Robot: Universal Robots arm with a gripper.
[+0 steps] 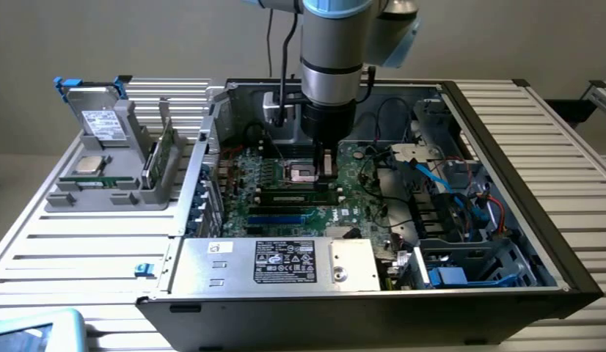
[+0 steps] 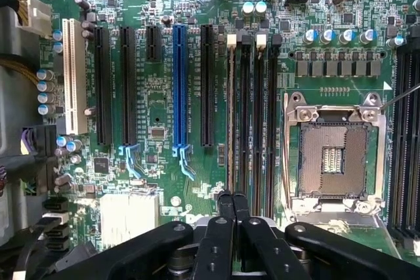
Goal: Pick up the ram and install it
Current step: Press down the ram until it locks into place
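One open computer case [image 1: 381,220] is seen on the tabletop [image 1: 78,242], with one grey holder [image 1: 107,161] beside it. On the motherboard [image 2: 157,96], one empty processor socket [image 2: 333,159] is counted; beside it, four memory slots [image 2: 252,116], one blue slot [image 2: 179,86] and one white slot [image 2: 75,77].

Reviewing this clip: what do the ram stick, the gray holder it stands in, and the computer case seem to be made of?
The ram: green circuit board, probably fibreglass laminate, standing on edge in the holder. The gray holder: matte, uniform gray with blocky moulded shapes, likely plastic, possibly printed. The computer case: dark outer panel and bare silvery inner walls with folded edges, apparently sheet metal.
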